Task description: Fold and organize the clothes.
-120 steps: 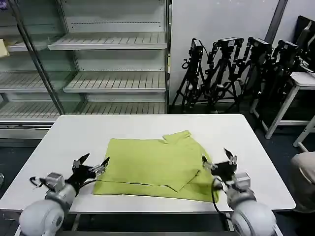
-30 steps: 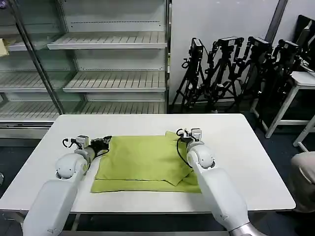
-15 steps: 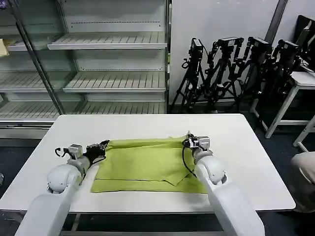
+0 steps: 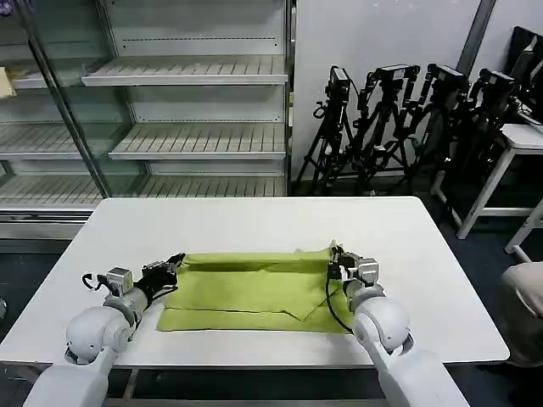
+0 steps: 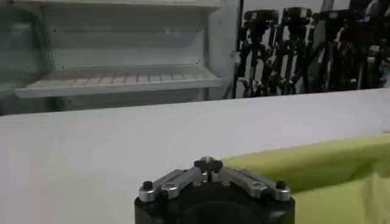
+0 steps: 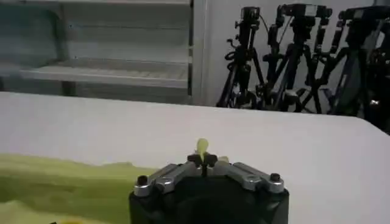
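Desk (image 4: 254, 216): white, shirt (image 4: 254, 292) between both tools.
Left tool (image 4: 170, 264): clenched on shirt's edge.
Right tool (image 4: 335, 254): clenched on shirt's edge.

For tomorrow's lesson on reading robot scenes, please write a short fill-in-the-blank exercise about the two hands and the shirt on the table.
1. The left hand and the right hand each pinch one end of the shirt's ____ edge.
2. The shirt is lime yellow-green and lies on a ____ table.
3. In the right wrist view, a bit of ____ fabric sticks up between the shut fingertips.

Missing words: far (back); white; green
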Robot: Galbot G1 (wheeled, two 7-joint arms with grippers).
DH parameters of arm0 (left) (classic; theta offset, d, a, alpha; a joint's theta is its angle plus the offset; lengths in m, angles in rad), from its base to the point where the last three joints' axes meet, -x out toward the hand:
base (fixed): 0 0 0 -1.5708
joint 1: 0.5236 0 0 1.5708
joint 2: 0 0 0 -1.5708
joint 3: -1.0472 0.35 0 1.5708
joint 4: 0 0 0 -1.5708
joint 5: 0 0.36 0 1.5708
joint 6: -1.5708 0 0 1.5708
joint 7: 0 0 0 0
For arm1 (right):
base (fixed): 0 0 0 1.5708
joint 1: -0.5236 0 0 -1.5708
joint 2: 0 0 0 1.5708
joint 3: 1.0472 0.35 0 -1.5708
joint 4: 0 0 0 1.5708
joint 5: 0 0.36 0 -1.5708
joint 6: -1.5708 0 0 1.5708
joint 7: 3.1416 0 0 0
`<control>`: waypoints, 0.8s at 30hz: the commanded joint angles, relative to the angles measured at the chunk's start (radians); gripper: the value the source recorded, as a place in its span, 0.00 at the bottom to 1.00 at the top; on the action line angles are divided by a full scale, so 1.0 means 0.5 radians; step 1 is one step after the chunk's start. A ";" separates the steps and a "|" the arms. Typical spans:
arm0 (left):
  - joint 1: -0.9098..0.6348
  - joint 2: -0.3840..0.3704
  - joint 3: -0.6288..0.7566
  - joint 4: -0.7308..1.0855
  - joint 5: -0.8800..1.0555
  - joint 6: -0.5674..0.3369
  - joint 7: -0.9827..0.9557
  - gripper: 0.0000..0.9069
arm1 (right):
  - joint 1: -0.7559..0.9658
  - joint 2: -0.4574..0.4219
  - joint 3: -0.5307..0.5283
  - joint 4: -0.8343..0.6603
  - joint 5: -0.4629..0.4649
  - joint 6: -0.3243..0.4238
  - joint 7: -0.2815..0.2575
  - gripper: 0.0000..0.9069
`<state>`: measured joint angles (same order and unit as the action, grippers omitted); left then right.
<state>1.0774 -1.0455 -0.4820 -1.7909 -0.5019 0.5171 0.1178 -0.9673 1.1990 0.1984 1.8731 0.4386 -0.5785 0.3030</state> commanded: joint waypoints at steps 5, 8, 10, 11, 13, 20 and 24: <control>0.213 -0.024 -0.018 -0.203 0.061 0.009 -0.014 0.02 | -0.203 -0.038 0.035 0.142 -0.038 0.002 -0.019 0.00; 0.223 -0.033 -0.017 -0.209 0.081 0.012 -0.014 0.02 | -0.218 -0.033 0.039 0.132 -0.052 0.003 -0.032 0.00; 0.225 -0.039 -0.019 -0.214 0.094 0.027 -0.018 0.01 | -0.214 -0.025 0.040 0.116 -0.059 0.003 -0.035 0.00; 0.224 -0.038 -0.018 -0.219 0.096 0.042 -0.023 0.01 | -0.203 -0.022 0.039 0.101 -0.066 0.004 -0.040 0.00; 0.224 -0.032 -0.020 -0.227 0.113 0.051 -0.027 0.01 | -0.193 -0.019 0.038 0.088 -0.074 0.005 -0.044 0.00; 0.268 -0.013 -0.047 -0.289 0.133 0.106 -0.036 0.01 | -0.140 -0.017 0.032 0.048 -0.089 0.006 -0.054 0.00; 0.300 -0.021 -0.033 -0.330 0.148 0.119 -0.049 0.02 | -0.118 -0.002 0.042 0.010 -0.156 0.025 -0.082 0.00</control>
<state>1.1951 -1.0521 -0.5023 -1.9146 -0.4412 0.5597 0.1003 -1.0271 1.1977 0.2179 1.8900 0.3862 -0.5687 0.2695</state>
